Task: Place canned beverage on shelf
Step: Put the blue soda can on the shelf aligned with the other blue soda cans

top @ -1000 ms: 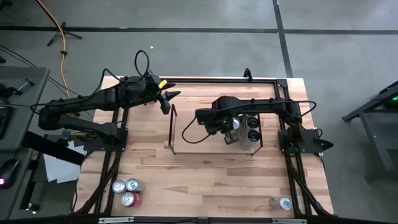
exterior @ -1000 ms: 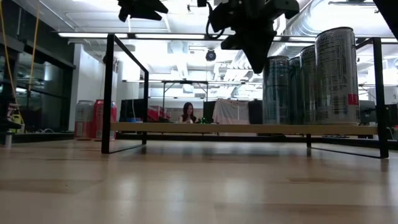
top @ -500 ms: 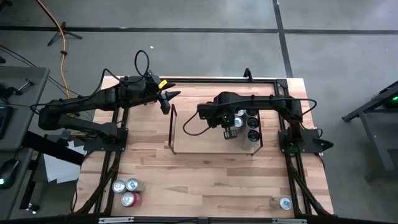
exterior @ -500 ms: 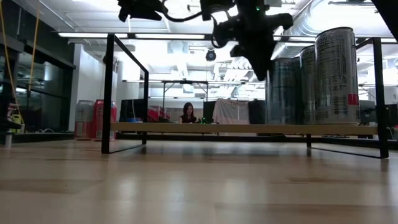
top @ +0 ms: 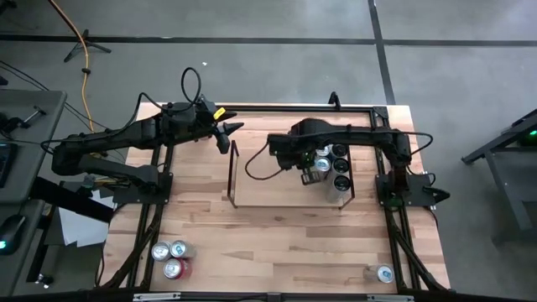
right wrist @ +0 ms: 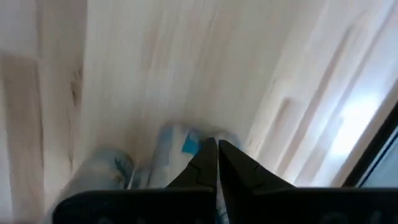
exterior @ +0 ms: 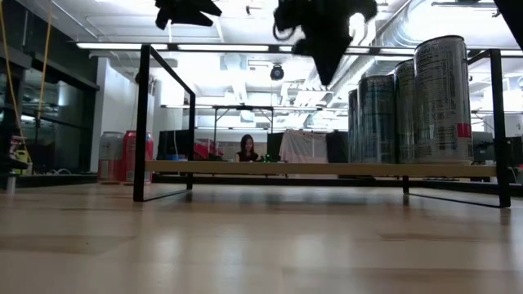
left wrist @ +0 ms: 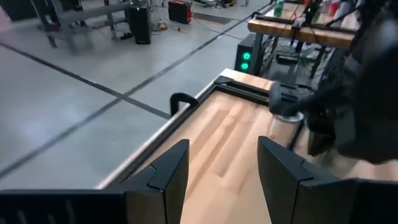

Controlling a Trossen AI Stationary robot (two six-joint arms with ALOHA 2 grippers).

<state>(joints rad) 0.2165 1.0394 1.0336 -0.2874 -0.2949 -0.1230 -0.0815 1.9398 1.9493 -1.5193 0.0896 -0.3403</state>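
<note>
The right end effector (top: 308, 172), fingers pressed together and empty, hangs above the shelf (top: 237, 172). Swinging low, it could topple the shelved cans (exterior: 413, 110). The left end effector (top: 226, 134), partly open, waits apart

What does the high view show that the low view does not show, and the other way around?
Only the high view shows the single can near the table's right front corner and the three cans at the left front as a group. Only the low view shows a person in the room behind. Both show the shelf with cans at its right end, and the right gripper, shut, above it.
</note>
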